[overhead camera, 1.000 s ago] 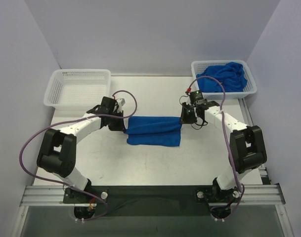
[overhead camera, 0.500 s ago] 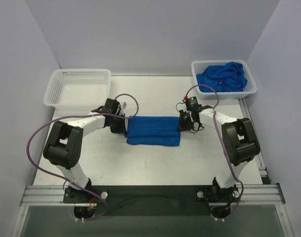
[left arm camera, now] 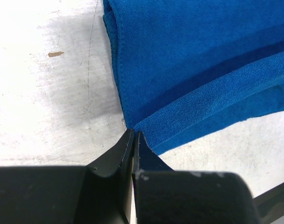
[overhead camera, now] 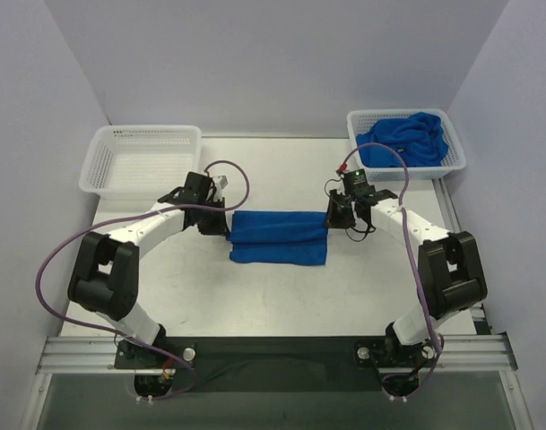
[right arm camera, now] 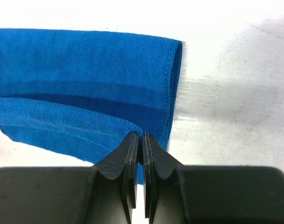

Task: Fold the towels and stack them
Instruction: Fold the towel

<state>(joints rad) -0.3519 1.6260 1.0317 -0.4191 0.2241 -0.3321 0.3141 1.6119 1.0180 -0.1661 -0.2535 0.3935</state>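
A folded royal-blue terry towel (overhead camera: pixel 280 237) lies as a long band across the middle of the white tabletop (overhead camera: pixel 281 300), its long edges running left to right. Bare table surface shows on every side of it, widest on the near side towards the arm bases. Pale walls (overhead camera: pixel 273 63) stand at the far edge and along both sides.

A white plastic mesh basket (overhead camera: pixel 143 159) stands at the far left corner, well apart from the band. A second white mesh basket (overhead camera: pixel 454 154) at the far right corner holds a heap of royal-blue towels (overhead camera: pixel 403 136).

The left gripper (left arm camera: pixel 134 136) sits at the band's left end and the right gripper (right arm camera: pixel 142 137) at its right end, both low over the table. In each wrist view the black fingers are pinched together on a corner of the towel's upper layer. That layer rises slightly to the fingertips and throws a dark shadow on the cloth beneath.
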